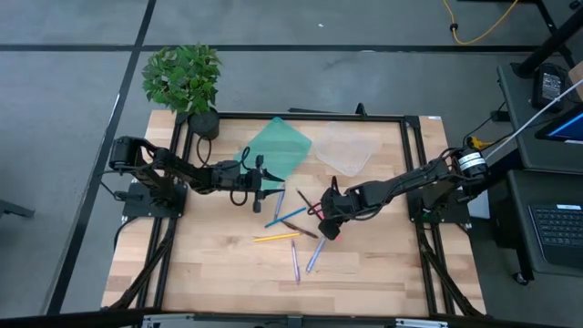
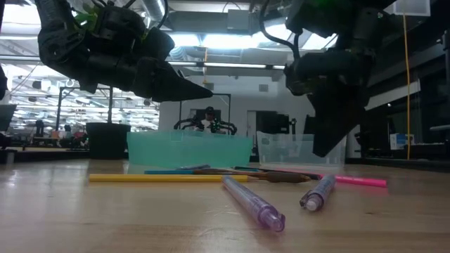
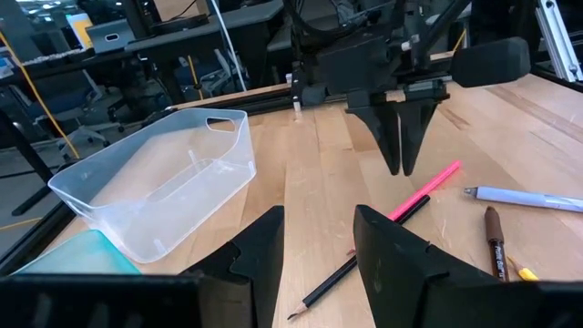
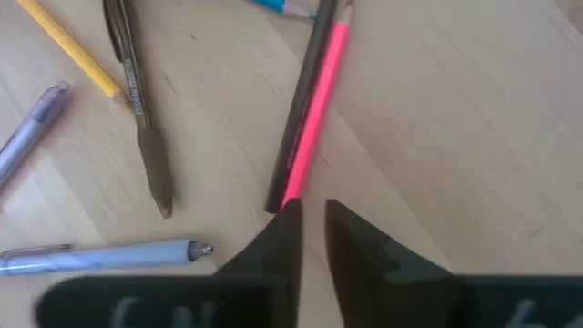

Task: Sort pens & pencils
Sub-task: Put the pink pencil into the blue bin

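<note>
1. My right gripper (image 4: 311, 228) hung over the table's middle, fingers nearly together, empty.
2. The pink pencil (image 4: 314, 114) lay just ahead beside a black pencil (image 4: 299, 109), long axes running away from my fingertips.
3. My left gripper (image 1: 265, 182) waited farther off (fingers apart).

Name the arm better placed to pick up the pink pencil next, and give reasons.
Right. The right hand hangs directly over the pink pencil, fingers slightly parted above the table, nothing held. The left hand is open too, but farther back, near the green bin.
</note>
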Controlling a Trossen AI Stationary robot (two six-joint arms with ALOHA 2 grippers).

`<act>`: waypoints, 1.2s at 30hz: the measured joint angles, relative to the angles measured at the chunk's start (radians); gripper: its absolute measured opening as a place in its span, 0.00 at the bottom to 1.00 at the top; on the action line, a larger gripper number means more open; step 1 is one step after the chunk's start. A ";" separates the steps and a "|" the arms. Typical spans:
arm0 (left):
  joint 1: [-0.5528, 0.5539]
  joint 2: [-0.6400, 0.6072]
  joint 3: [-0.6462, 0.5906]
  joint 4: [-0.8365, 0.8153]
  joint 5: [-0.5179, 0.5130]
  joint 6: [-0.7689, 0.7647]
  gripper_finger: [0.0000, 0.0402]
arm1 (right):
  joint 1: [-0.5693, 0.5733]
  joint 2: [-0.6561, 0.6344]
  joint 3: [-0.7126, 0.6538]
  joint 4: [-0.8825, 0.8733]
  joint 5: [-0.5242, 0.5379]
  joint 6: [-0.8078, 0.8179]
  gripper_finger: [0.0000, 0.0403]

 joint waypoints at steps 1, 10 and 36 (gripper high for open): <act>0.000 0.000 0.000 0.000 0.000 0.000 0.32 | 0.000 0.000 0.000 0.001 0.000 0.000 0.18; 0.000 0.000 0.000 0.000 0.000 0.000 0.32 | 0.012 0.000 0.000 0.001 -0.010 0.002 0.42; 0.000 0.000 0.000 0.000 0.000 -0.019 0.32 | 0.065 0.114 0.006 0.015 0.022 0.054 0.38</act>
